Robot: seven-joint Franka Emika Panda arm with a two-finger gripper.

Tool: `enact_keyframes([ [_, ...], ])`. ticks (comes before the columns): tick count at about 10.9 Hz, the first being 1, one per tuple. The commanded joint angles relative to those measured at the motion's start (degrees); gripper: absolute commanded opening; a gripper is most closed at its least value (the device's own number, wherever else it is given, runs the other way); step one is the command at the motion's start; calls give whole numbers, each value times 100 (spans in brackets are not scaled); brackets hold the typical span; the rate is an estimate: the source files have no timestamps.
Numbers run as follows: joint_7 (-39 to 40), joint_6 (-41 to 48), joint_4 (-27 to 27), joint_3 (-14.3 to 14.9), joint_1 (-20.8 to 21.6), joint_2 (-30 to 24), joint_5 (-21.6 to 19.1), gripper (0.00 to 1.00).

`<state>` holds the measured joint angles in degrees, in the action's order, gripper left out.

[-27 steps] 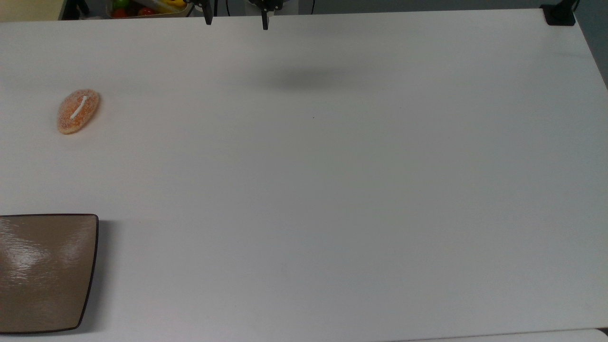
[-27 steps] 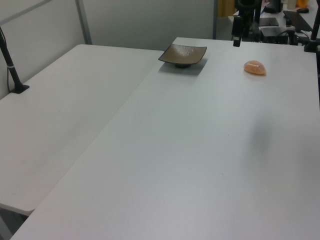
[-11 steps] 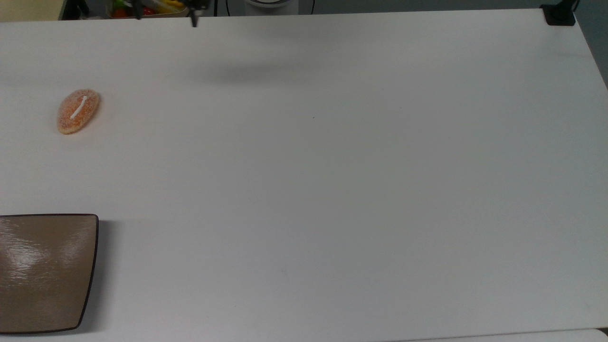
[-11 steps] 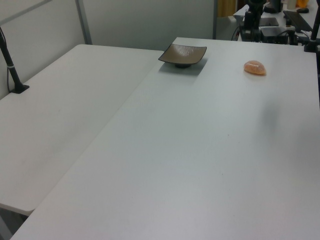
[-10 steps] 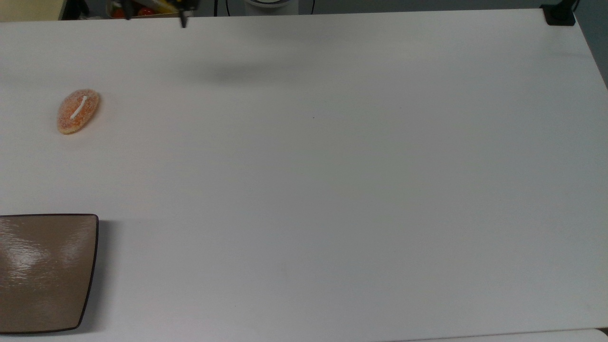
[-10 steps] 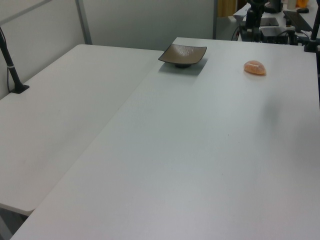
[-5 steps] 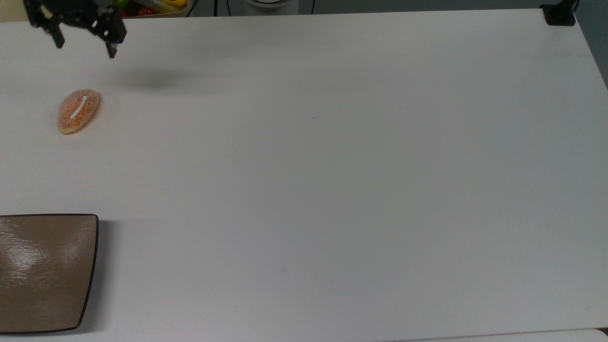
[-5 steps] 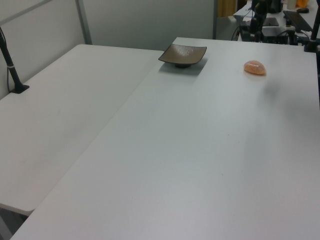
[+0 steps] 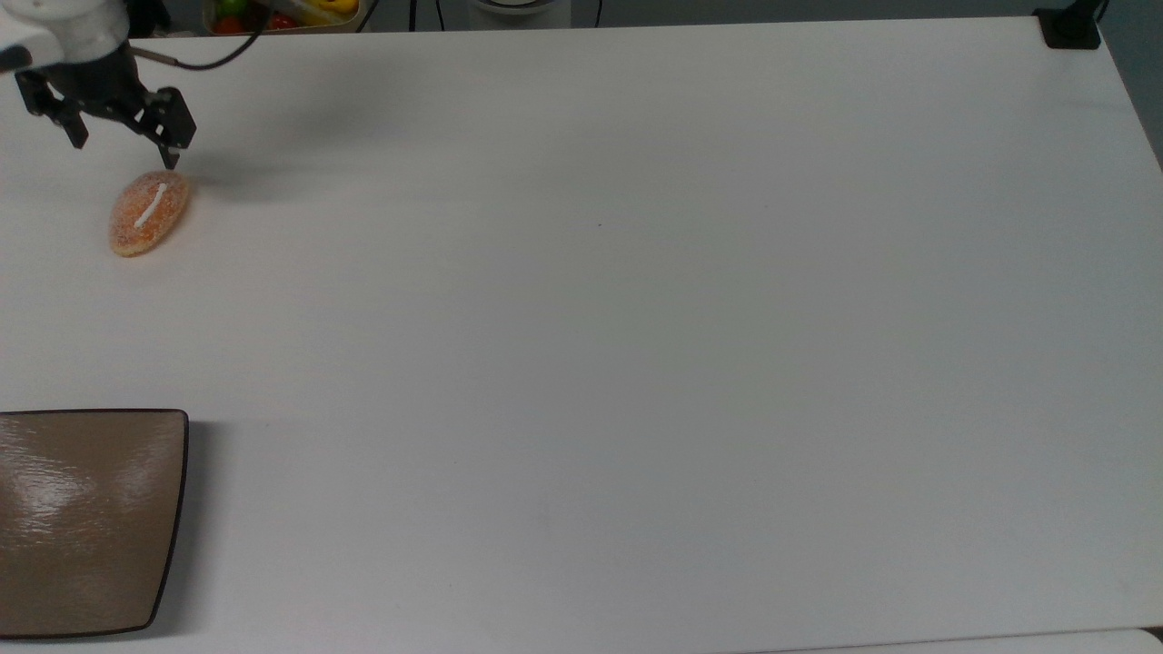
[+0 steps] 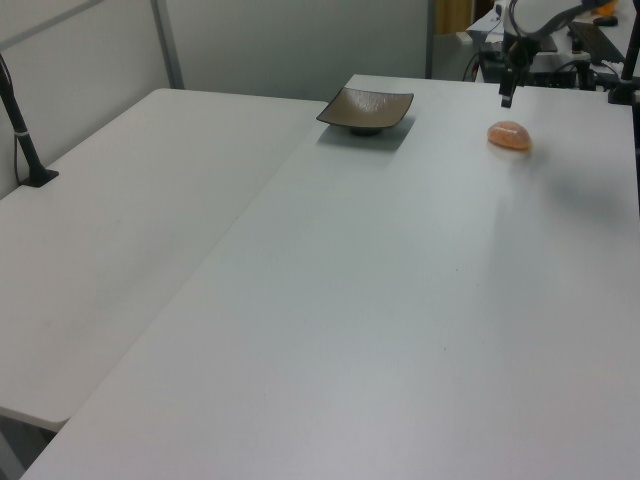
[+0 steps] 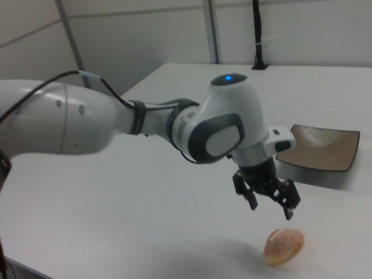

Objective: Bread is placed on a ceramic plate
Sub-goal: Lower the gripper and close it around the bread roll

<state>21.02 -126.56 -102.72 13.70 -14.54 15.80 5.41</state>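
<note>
Jaws spread above bread (image 9: 149, 213), ceramic plate (image 9: 86, 521) well apart

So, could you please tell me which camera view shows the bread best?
The top view: the bread lies fully exposed, its white stripe and speckled crust plain. The right view shows it from the side, near the picture's lower edge. The left view shows it as a small orange lump far off.

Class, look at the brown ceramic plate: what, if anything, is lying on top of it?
Nothing lies on the ceramic plate. The bread rests apart on the table, below the open end effector. The top view crops the plate's left part.
</note>
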Motion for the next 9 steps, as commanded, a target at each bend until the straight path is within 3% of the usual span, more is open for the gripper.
enact_keyframes([
  [1, 95, -552, -2, -8, -110, 502, 48, 100],
  [7, 95, -800, -72, -17, -322, 899, 4, 100],
  [8, 104, -808, -81, -17, -322, 925, 4, 89],
  [9, 104, -808, -72, -17, -322, 925, -4, 53],
])
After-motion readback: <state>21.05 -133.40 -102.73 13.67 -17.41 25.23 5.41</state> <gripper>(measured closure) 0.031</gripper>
